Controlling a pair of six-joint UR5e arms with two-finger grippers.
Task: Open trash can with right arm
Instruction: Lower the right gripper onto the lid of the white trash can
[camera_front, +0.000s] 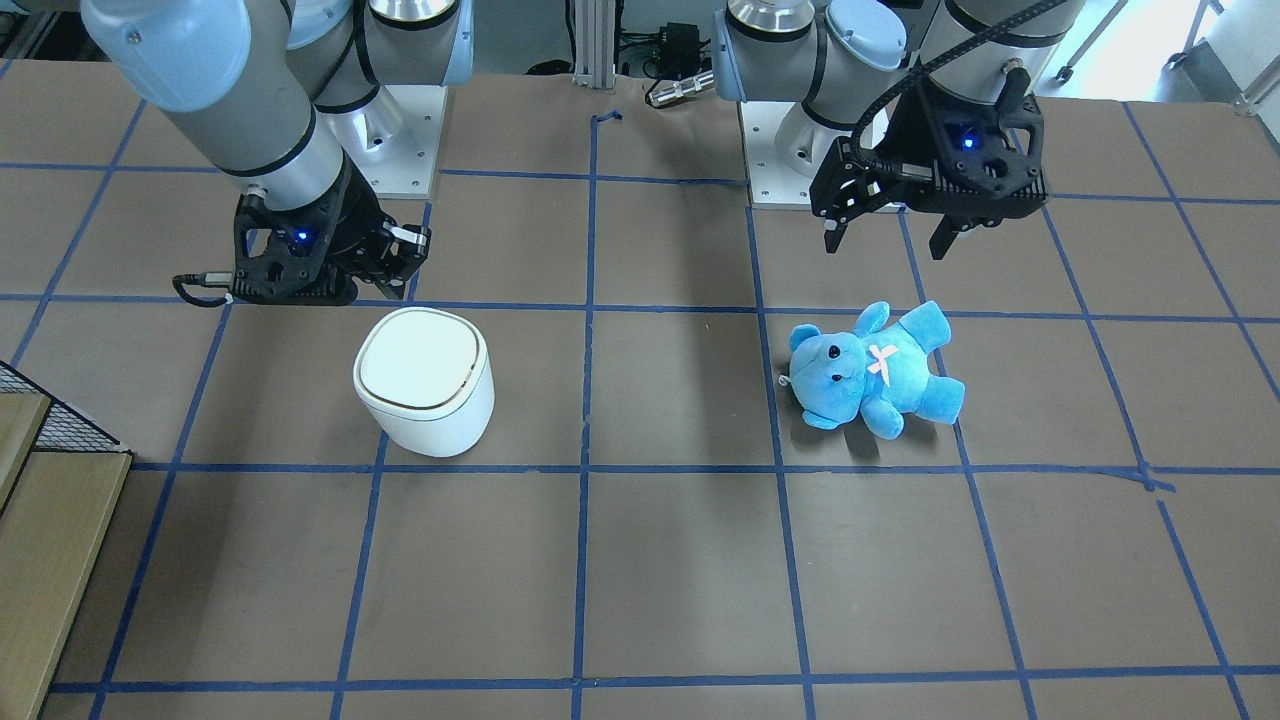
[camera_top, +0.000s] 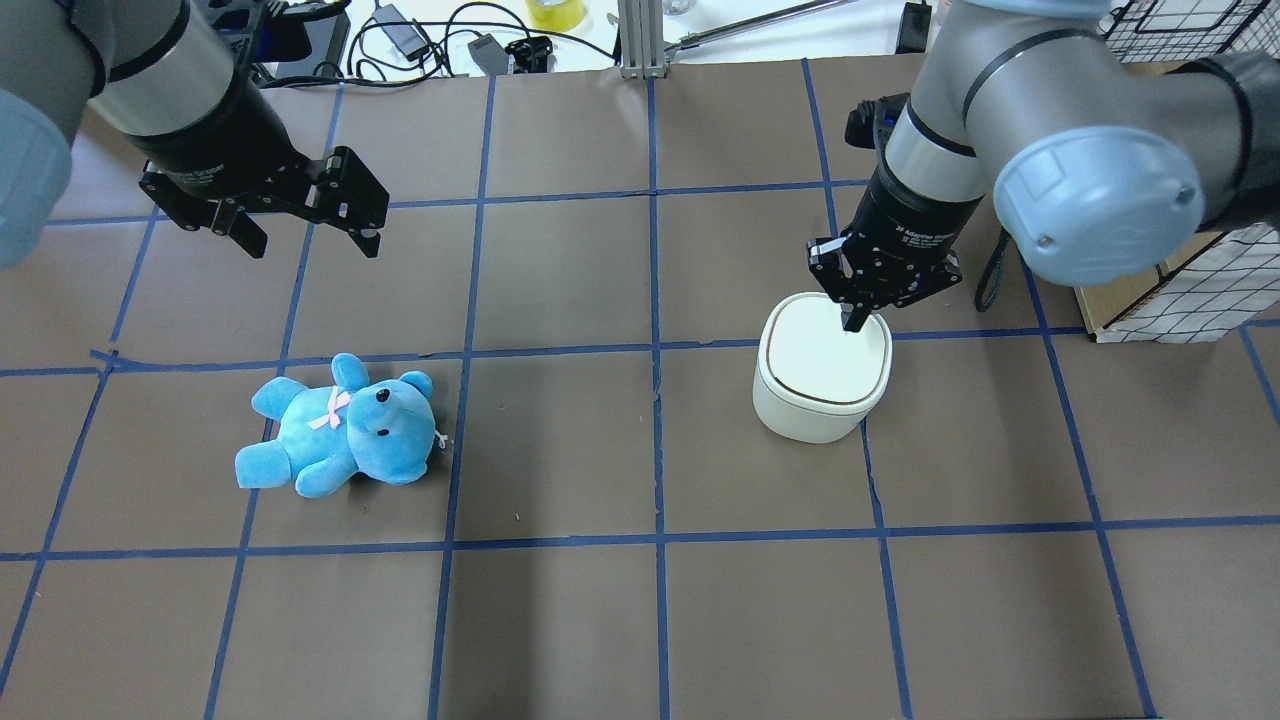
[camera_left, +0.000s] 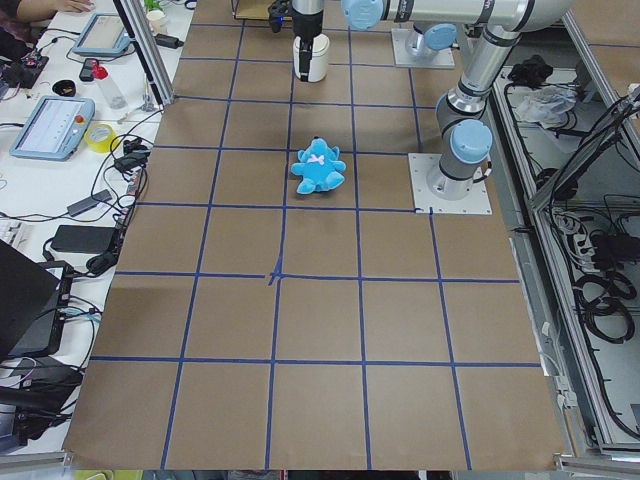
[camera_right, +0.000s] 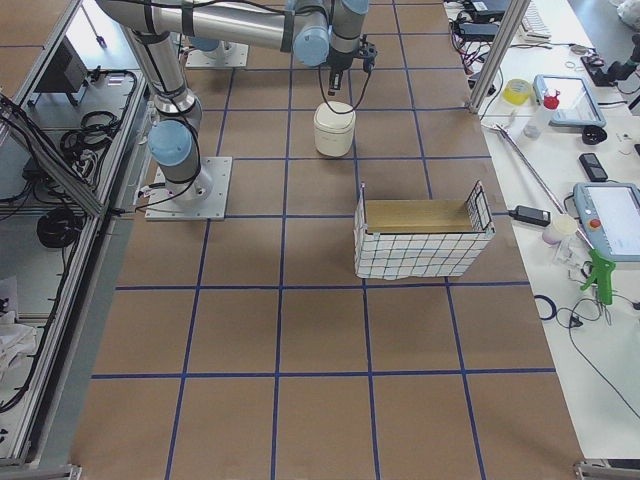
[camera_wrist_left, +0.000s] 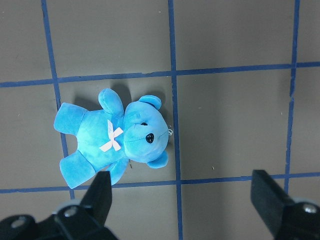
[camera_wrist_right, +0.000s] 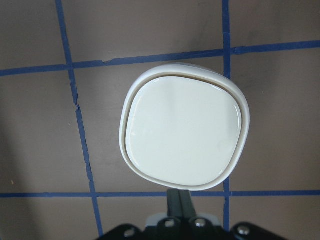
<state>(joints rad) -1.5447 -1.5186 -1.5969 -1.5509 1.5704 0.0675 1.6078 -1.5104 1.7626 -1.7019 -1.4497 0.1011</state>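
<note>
The white trash can (camera_top: 822, 375) stands on the table with its flat lid shut; it also shows in the front view (camera_front: 420, 375) and fills the right wrist view (camera_wrist_right: 182, 135). My right gripper (camera_top: 855, 320) is shut and empty. It points down over the lid's edge on the robot's side, with its fingertips (camera_wrist_right: 180, 200) well above the lid. In the front view the right gripper (camera_front: 408, 243) hangs just behind the can. My left gripper (camera_top: 310, 240) is open and empty, hovering above the table.
A blue teddy bear (camera_top: 340, 425) lies on its back below the left gripper (camera_wrist_left: 185, 200), and also shows in the left wrist view (camera_wrist_left: 115, 137). A wire-mesh basket with a cardboard box (camera_top: 1180, 290) stands to the right of the can. The arm bases (camera_front: 400, 130) stand at the table's back.
</note>
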